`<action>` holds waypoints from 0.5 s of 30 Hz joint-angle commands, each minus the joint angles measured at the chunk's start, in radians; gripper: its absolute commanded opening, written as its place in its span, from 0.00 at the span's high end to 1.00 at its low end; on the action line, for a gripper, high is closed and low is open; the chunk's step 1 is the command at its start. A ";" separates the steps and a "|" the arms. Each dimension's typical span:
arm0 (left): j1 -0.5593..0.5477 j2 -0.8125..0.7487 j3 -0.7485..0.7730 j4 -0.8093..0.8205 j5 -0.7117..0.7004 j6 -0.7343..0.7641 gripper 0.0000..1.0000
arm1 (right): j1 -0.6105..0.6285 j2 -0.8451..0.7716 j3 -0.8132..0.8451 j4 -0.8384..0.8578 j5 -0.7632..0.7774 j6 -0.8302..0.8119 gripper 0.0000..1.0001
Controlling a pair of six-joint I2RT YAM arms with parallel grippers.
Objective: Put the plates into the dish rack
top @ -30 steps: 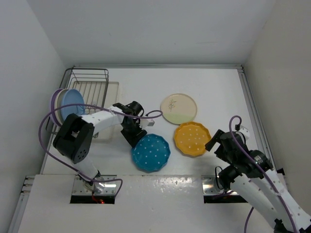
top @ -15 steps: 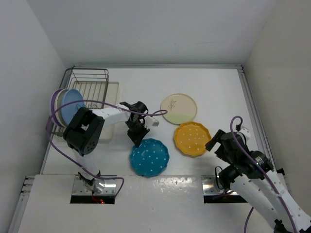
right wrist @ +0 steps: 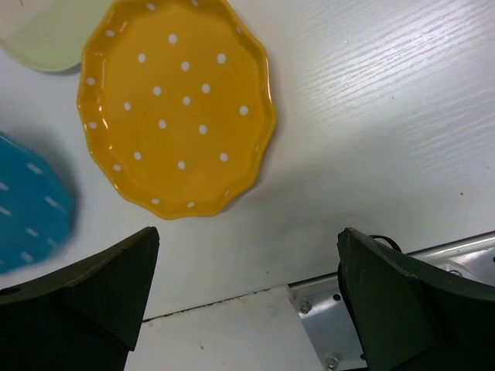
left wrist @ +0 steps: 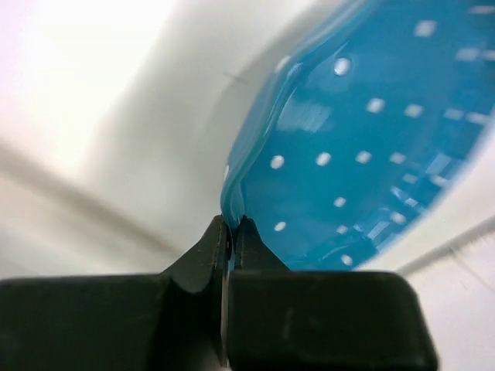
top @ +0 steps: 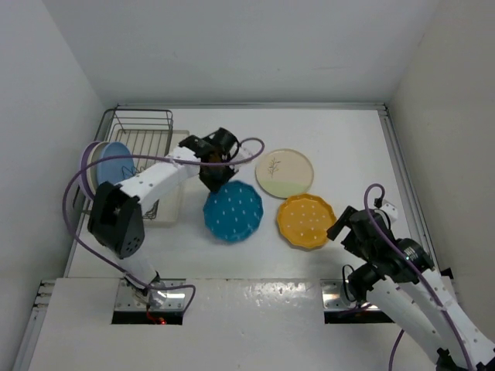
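My left gripper [top: 216, 177] is shut on the rim of the scalloped teal plate [top: 233, 210], which hangs tilted above the table just right of the dish rack [top: 144, 136]. In the left wrist view the black fingertips [left wrist: 246, 229] pinch the teal plate [left wrist: 363, 139] at its edge. Three plates stand in the rack's left end: purple, cream and light blue [top: 114, 164]. The cream-green sprig plate [top: 285, 172] and the orange-yellow dotted plate [top: 306, 221] lie flat on the table. My right gripper [right wrist: 246, 236] stands open and holds nothing, near the orange-yellow plate [right wrist: 176, 108].
The rack's cream drip tray [top: 180, 143] juts out beside the wires. White walls close in the table on the left, back and right. A purple cable [top: 251, 147] loops off the left wrist. A metal mounting plate [right wrist: 371, 309] lies at the near edge.
The left gripper closed on the teal plate's rim, then lifted it off the table and carried it back toward the rack. The right arm stayed still.
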State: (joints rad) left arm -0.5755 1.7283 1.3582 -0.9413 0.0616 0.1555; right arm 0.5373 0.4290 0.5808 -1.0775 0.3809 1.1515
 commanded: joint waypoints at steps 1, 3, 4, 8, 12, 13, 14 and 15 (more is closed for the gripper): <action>0.017 -0.180 0.172 0.006 -0.253 -0.001 1.00 | 0.000 0.051 0.005 -0.056 -0.005 -0.038 0.01; 0.017 -0.225 0.223 -0.016 -0.323 -0.001 1.00 | 0.000 0.060 0.011 -0.033 -0.005 -0.055 0.01; 0.017 -0.236 0.235 -0.025 -0.339 -0.001 1.00 | -0.002 0.073 0.010 -0.003 -0.005 -0.068 0.01; 0.017 -0.292 0.274 -0.011 -0.451 0.010 1.00 | 0.000 0.112 0.011 0.050 -0.011 -0.095 0.01; 0.040 -0.360 0.341 0.061 -0.699 0.082 1.00 | -0.002 0.149 0.034 0.085 -0.028 -0.133 0.01; 0.055 -0.360 0.358 0.073 -0.751 0.105 1.00 | 0.000 0.155 0.045 0.091 -0.030 -0.133 0.01; 0.071 -0.360 0.380 0.073 -0.800 0.152 1.00 | -0.003 0.177 0.051 0.093 -0.033 -0.139 0.01; 0.071 -0.360 0.422 0.073 -0.895 0.179 1.00 | 0.000 0.183 0.059 0.097 -0.033 -0.142 0.01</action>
State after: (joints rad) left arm -0.5385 1.4284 1.6501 -0.9798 -0.5186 0.2359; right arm 0.5373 0.5835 0.5880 -1.0309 0.3557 1.0462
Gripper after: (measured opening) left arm 0.033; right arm 0.986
